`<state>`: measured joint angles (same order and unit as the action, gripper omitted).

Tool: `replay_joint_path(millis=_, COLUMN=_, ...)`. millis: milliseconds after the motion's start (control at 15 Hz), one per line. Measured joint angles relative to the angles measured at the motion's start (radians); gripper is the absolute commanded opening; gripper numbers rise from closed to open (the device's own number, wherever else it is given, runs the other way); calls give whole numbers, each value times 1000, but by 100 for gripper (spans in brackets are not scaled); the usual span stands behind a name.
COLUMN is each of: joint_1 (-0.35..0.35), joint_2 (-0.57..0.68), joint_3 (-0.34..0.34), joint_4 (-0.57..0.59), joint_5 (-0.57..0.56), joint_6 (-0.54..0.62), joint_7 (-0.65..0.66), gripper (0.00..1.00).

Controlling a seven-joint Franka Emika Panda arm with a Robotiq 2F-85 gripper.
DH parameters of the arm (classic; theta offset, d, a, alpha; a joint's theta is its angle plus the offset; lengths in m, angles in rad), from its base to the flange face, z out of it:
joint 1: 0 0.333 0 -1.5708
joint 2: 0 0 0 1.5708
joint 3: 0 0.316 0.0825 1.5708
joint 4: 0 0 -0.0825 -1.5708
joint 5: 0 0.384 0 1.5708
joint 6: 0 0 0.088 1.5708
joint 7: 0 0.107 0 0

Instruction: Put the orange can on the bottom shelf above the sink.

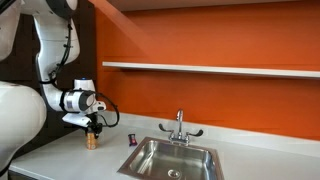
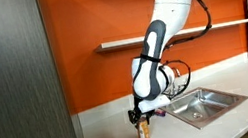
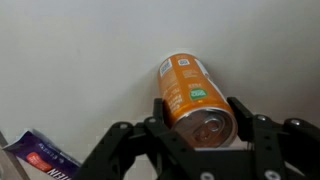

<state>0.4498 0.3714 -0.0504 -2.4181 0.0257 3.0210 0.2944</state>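
Observation:
The orange can [image 1: 91, 140] stands upright on the white counter, to the side of the sink [image 1: 190, 162], and it also shows in an exterior view [image 2: 143, 131]. My gripper [image 1: 93, 128] comes down over it from above. In the wrist view the can [image 3: 188, 92] lies between the two black fingers [image 3: 243, 112], which are not yet pressing against its sides near the silvery top. The gripper [image 3: 197, 110] is still closing on the can. The bottom shelf [image 1: 210, 68] runs along the orange wall well above the sink, and in an exterior view [image 2: 179, 33] it is bare.
A chrome faucet [image 1: 180, 125] rises behind the sink basin [image 2: 207, 104]. A small purple object [image 1: 131, 139] sits between the can and the sink. A blue-purple packet [image 3: 38, 160] lies on the counter near the gripper. A dark cabinet side [image 2: 11, 88] stands close by.

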Motion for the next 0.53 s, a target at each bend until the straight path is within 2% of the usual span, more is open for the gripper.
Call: replay_joint_path(millis=533, joint_1=0, joint_2=1, joint_3=0, joint_4=3, joint_5=1, joint_6=1, joint_7=6, gripper=39)
